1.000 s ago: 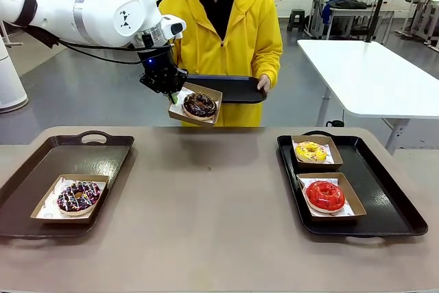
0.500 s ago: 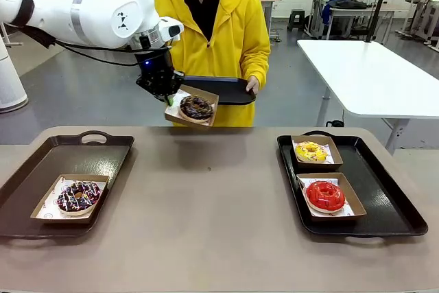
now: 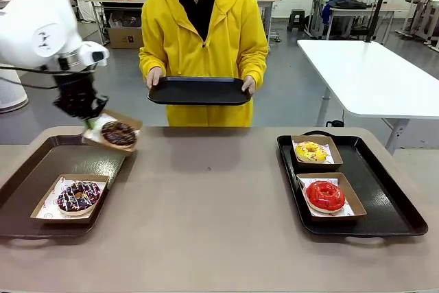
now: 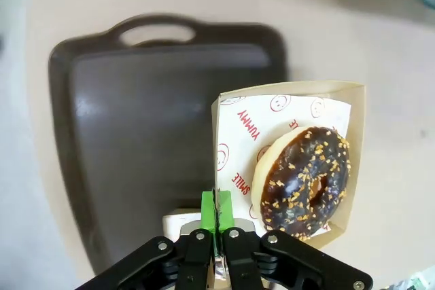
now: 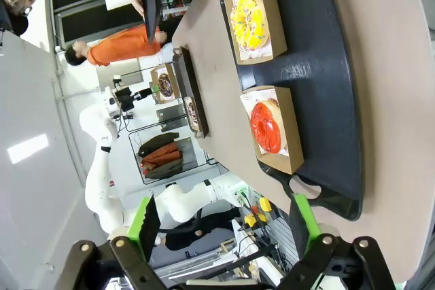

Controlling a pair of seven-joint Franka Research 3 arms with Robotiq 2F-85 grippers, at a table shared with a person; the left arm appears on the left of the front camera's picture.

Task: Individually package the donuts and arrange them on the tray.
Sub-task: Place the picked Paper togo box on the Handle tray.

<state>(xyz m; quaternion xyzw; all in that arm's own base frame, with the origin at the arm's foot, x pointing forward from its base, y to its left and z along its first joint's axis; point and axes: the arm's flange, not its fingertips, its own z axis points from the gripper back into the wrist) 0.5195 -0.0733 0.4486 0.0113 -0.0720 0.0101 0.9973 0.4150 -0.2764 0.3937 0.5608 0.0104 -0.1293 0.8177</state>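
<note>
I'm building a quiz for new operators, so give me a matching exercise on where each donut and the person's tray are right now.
Column A
1. chocolate donut with light sprinkles
2. dark donut with white-pink sprinkles
3. yellow donut
4. red donut

Column B
a. right tray, nearer box
b. in a box gripped by the left end effector, above the left tray's far edge
c. right tray, farther box
d. in a box resting on the left tray

Pairs: 1-b, 2-d, 3-c, 4-a
</note>
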